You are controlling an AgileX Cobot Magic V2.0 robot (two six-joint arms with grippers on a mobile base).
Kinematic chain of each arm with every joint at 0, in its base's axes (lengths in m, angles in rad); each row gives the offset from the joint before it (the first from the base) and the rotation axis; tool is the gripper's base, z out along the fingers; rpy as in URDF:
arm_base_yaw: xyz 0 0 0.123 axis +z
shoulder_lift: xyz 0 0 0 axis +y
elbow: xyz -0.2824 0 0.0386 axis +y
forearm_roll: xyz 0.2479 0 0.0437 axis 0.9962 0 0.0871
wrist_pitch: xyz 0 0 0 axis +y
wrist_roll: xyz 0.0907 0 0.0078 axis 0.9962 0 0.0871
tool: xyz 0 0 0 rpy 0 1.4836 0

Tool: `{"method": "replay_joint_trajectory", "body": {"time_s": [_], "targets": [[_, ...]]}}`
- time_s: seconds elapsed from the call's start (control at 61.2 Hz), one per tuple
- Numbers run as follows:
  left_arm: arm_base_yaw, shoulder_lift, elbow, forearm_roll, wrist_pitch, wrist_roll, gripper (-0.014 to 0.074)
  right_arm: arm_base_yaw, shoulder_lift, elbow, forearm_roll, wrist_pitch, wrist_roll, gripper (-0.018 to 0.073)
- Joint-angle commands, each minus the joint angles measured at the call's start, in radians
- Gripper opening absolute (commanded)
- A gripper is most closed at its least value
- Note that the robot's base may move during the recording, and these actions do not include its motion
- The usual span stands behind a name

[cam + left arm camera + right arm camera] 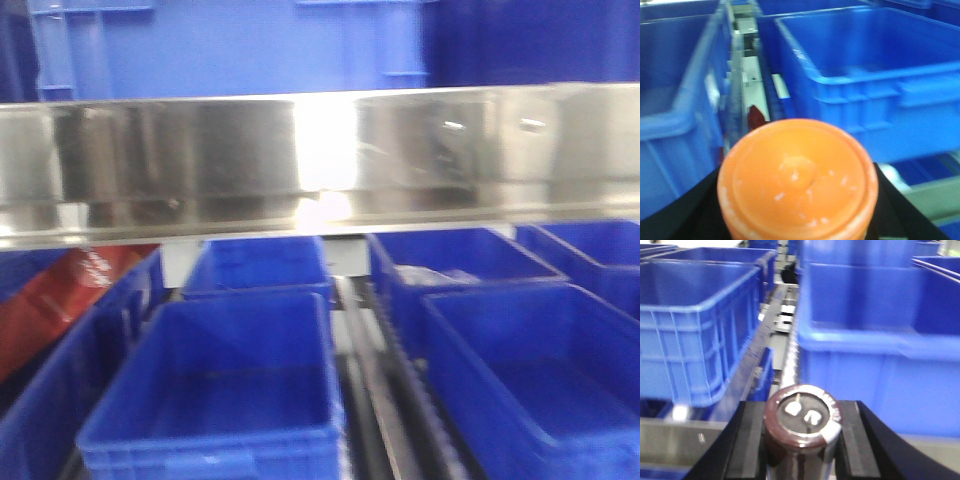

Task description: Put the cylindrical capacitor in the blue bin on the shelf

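Cylindrical capacitor, orange, sits pinched in left tool facing a blue bin; right tool pinches a dark cylinder.

Cylindrical capacitor: bright orange end face, flecked with small pale marks and paler along the rim. Dark cylinder: maroon-brown body, silvery rim, white markings on top. Bins: uniform saturated blue, unpatterned. Shelf: brushed silver front rail with a white glare patch and dim grey reflections. Red item, far left: red with blurred white marking.
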Motion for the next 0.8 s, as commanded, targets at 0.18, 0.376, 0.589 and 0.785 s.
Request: {"method": "replay_joint_trajectory", "body": {"time_s": [0.18, 0.376, 0.589, 0.785], "targets": [[-0.006, -0.004, -0.001, -0.003, -0.026, -0.002, -0.0111, 0.0, -0.001, -0.002, -0.004, -0.022, -0.008, -0.0162], [-0.006, -0.004, -0.001, -0.003, -0.026, -0.002, -0.0111, 0.0, -0.001, -0.002, -0.004, -0.022, -0.008, -0.0162], [-0.006, -0.004, -0.001, -0.003, -0.026, -0.002, -0.0111, 0.0, -0.001, -0.002, -0.004, -0.022, -0.008, -0.0162], [-0.006, -0.004, -0.001, -0.003, -0.026, -0.002, -0.0111, 0.0, -0.001, -0.002, -0.004, -0.022, -0.008, -0.0162]]}}
